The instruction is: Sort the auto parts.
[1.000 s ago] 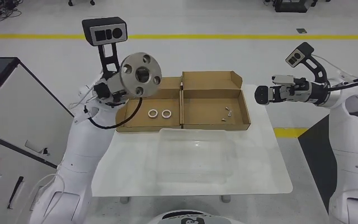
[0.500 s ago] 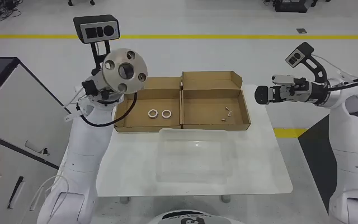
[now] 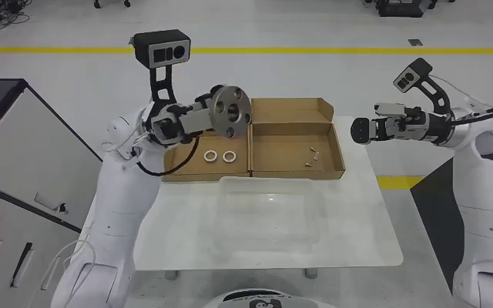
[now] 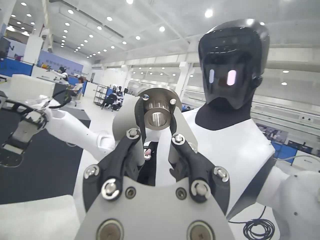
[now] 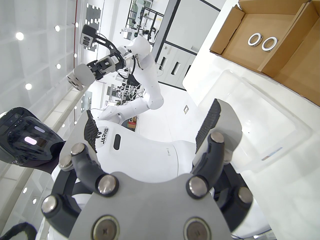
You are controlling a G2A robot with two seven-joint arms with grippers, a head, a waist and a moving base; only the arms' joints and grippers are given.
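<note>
A round metal flange (image 3: 231,112) with bolt holes hangs in the air over the back of the left cardboard box (image 3: 179,163). My left gripper (image 3: 206,118) is shut on it; in the left wrist view the fingers (image 4: 140,116) clamp the flange's hub (image 4: 155,118). Two white rings (image 3: 219,156) lie in the left box. A few small screws (image 3: 312,154) lie in the right box (image 3: 336,150). My right gripper (image 3: 357,131) hovers off the table's right side, open with nothing between its pads (image 5: 208,122). From the right wrist view the flange (image 5: 77,78) shows far off.
A clear plastic bin (image 3: 231,231) stands on the white table (image 3: 370,231) in front of the two joined boxes. A light grey cabinet (image 3: 31,131) stands left of the table. The rings (image 5: 262,41) and the bin (image 5: 287,131) also appear in the right wrist view.
My left arm has swung the flange from the box's outer left side rightward and down over the left box, its face turning away from the camera. The right arm stayed still.
</note>
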